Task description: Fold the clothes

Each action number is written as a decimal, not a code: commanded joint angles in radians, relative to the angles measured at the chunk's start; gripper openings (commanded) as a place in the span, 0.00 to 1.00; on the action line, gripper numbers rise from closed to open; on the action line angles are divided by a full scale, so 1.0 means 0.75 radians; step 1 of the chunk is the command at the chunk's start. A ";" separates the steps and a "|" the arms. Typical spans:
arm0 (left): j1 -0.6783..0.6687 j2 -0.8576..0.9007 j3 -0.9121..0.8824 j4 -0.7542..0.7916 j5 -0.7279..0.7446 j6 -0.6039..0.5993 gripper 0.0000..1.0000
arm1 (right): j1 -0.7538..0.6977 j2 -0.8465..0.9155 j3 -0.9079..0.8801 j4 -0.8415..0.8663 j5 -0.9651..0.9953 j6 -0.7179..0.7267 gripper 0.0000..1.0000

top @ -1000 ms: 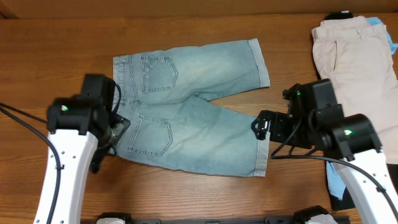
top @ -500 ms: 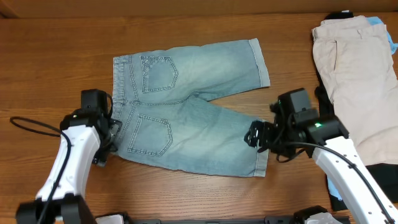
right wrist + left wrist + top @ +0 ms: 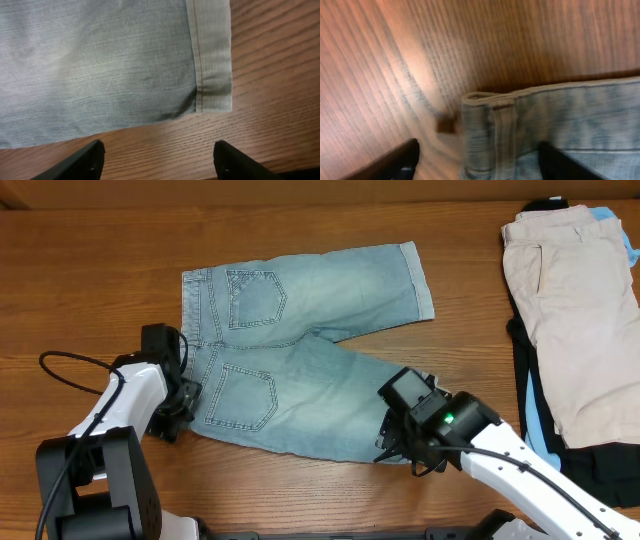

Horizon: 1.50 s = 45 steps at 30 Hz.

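The light-blue denim shorts [image 3: 300, 360] lie flat on the table, back pockets up, waistband to the left, legs to the right. My left gripper [image 3: 180, 405] is open at the near waistband corner [image 3: 485, 130], with its fingers on either side of that corner. My right gripper [image 3: 392, 442] is open over the near leg's hem corner [image 3: 212, 65], fingers above bare wood just in front of the hem. Neither gripper holds anything.
A pile at the right edge holds beige shorts [image 3: 570, 310] on top of a black garment [image 3: 590, 470] and a sky-blue one [image 3: 537, 430]. The wooden table [image 3: 90, 270] extends around the shorts.
Both arms have come down and toward the near edge of the shorts. The left gripper reached the waistband corner. The right gripper moved left and nearer, to the near leg's hem.
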<state>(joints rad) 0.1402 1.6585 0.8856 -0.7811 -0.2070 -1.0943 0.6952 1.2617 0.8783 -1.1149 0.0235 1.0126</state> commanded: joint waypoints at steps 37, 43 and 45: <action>0.010 0.047 0.014 0.157 0.176 0.369 0.04 | 0.022 0.273 -0.303 0.333 0.100 0.227 0.04; 0.010 0.020 0.352 -0.253 0.208 0.544 0.04 | -0.128 0.166 0.086 0.055 0.274 0.070 0.04; 0.010 0.020 0.531 -0.445 0.207 0.631 0.04 | -0.219 0.128 0.264 -0.009 0.282 -0.071 0.04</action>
<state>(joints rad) 0.1455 1.6836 1.1061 -1.0046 -0.0589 -0.7506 0.5995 1.4197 0.9272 -1.0943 0.1596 1.0954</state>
